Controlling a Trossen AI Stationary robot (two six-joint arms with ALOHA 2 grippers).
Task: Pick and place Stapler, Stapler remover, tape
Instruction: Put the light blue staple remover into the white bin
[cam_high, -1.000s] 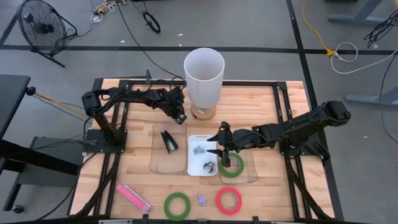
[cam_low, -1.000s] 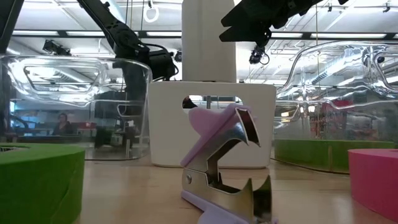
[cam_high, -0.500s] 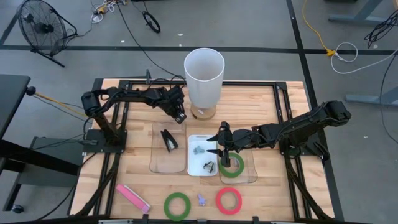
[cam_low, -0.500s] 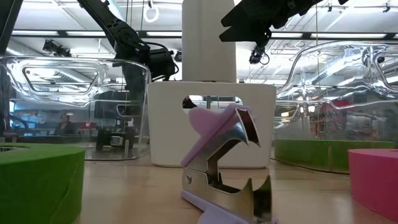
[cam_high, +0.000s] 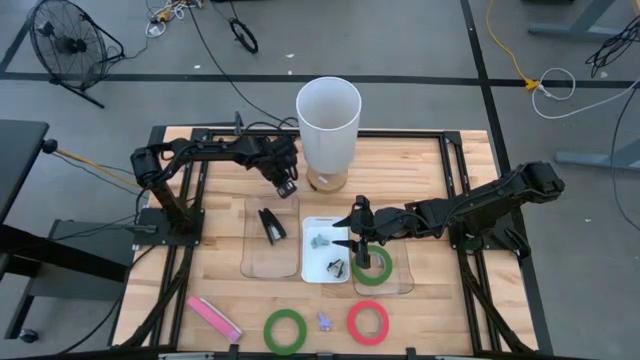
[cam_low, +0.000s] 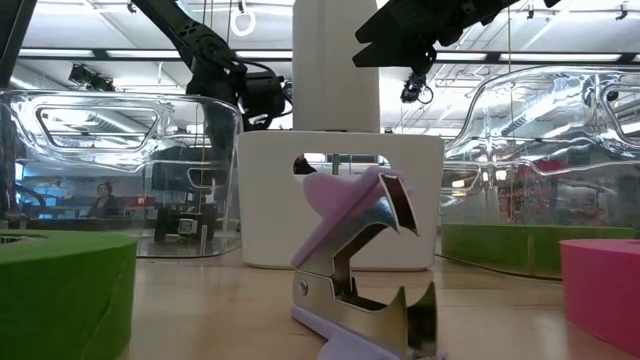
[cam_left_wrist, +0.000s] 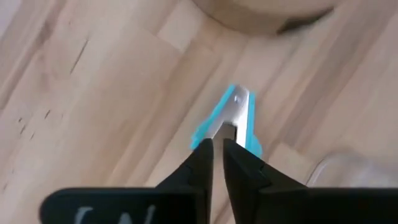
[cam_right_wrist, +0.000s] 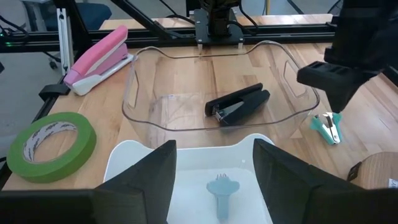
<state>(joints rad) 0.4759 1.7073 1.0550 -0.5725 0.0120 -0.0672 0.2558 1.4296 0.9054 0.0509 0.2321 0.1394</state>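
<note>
The left gripper (cam_left_wrist: 217, 146) is pinching a teal staple remover (cam_left_wrist: 233, 118) by its tip; it's looking ready to slip.

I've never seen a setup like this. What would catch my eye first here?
Probably the tall white cylinder standing at the table's far edge, between the two dark arms. Next, the left tool, near the cylinder's base, hovering empty over a small teal staple remover. Then the bright tape rings: a green one and a red one at the near edge, with a lilac staple remover between them.
</note>
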